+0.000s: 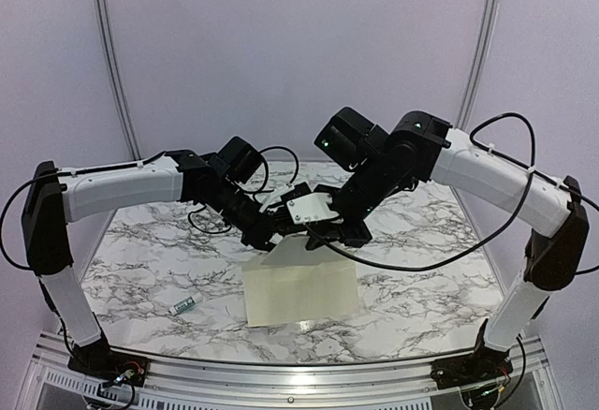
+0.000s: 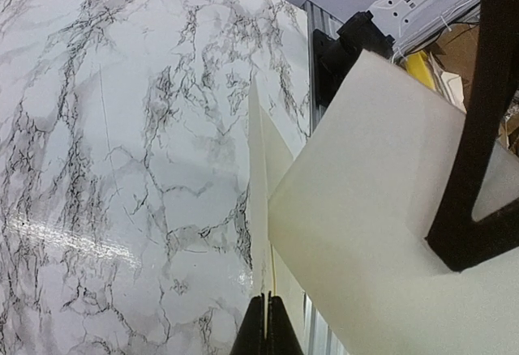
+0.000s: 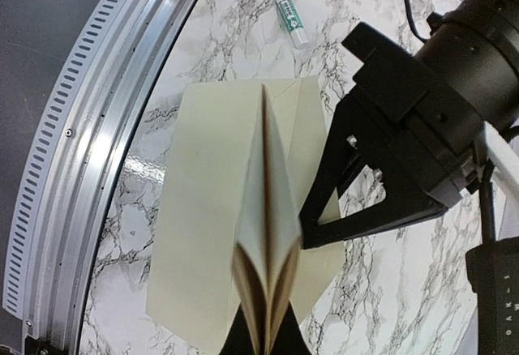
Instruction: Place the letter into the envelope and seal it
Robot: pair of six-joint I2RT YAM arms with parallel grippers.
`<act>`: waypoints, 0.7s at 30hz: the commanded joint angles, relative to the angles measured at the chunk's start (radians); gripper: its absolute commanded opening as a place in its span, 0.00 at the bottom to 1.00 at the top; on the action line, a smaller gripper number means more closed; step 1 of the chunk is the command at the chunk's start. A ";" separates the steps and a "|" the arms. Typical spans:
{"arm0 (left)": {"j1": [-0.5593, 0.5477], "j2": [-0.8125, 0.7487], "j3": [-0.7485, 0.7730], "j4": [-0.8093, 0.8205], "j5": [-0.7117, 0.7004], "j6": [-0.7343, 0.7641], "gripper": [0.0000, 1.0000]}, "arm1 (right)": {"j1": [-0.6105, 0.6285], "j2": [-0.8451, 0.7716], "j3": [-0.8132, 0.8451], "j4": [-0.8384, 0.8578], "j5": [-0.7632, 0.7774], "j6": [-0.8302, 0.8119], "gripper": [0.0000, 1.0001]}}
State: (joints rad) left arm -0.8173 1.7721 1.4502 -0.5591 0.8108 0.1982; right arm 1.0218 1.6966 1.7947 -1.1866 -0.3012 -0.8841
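Envelope (image 1: 299, 290) paper is pinched in both sets of jaws. From above we see the cream rectangle held up above the marble table (image 1: 421, 279). Its far edge sits directly beneath the two wrists, which meet nose to nose over it. The left gripper (image 1: 271, 239) and the right gripper (image 1: 328, 234) are just beside each other at that edge.

In the left wrist view, the left gripper (image 2: 263, 332) has its jaws pressed together on a thin cream edge of the envelope (image 2: 365, 209). The paper stands out of the jaws as a narrow blade, seen edge on. Just to the right of those jaws a broad cream panel spreads out, and a black finger (image 2: 478, 128) of the right gripper lies across it.

In the right wrist view, the right gripper (image 3: 263, 337) is likewise clamped on the envelope (image 3: 211, 185). A raised fold runs straight ahead from the jaws, and the paper flares to either side at the pinch. The rest of the envelope hangs above the marble, below and ahead of the jaws. The left gripper (image 3: 312, 229) comes in from the right of that fold, its fingertips at the paper close beside it.

We also see a white-and-green glue tube (image 3: 290, 13) on the table, well ahead of the right jaws and apart from the envelope.
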 commanded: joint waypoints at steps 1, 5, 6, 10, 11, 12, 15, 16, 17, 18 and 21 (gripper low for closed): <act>-0.003 0.024 0.021 -0.026 0.008 0.004 0.00 | 0.007 -0.028 -0.011 0.020 0.051 0.004 0.00; -0.003 0.024 0.023 -0.025 0.010 0.012 0.00 | 0.007 -0.026 -0.026 0.021 0.079 0.000 0.00; -0.002 0.025 0.024 -0.026 0.011 0.012 0.00 | 0.007 -0.023 -0.026 0.019 0.081 0.000 0.00; -0.003 0.026 0.033 -0.024 0.014 0.010 0.00 | 0.008 -0.008 -0.026 0.019 0.089 -0.002 0.00; -0.003 0.024 0.035 -0.026 0.014 0.010 0.00 | 0.008 -0.005 -0.027 0.018 0.091 -0.003 0.00; -0.003 0.023 0.039 -0.025 0.016 0.010 0.00 | 0.008 -0.002 -0.028 0.019 0.094 -0.005 0.00; -0.003 0.020 0.046 -0.025 0.025 0.009 0.00 | 0.007 0.004 -0.038 0.027 0.105 -0.011 0.00; -0.003 0.020 0.049 -0.024 0.029 0.009 0.00 | 0.007 0.007 -0.040 0.030 0.109 -0.014 0.00; -0.003 0.020 0.051 -0.025 0.032 0.008 0.00 | 0.008 0.010 -0.043 0.032 0.111 -0.016 0.00; -0.003 0.020 0.054 -0.025 0.035 0.007 0.00 | 0.007 0.013 -0.045 0.033 0.114 -0.019 0.00; -0.005 0.023 0.056 -0.024 0.036 0.008 0.00 | 0.007 0.023 -0.052 0.041 0.122 -0.026 0.00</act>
State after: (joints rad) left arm -0.8173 1.7927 1.4727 -0.5606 0.8124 0.1986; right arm 1.0218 1.7000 1.7493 -1.1690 -0.2031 -0.8940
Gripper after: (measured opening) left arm 0.005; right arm 0.001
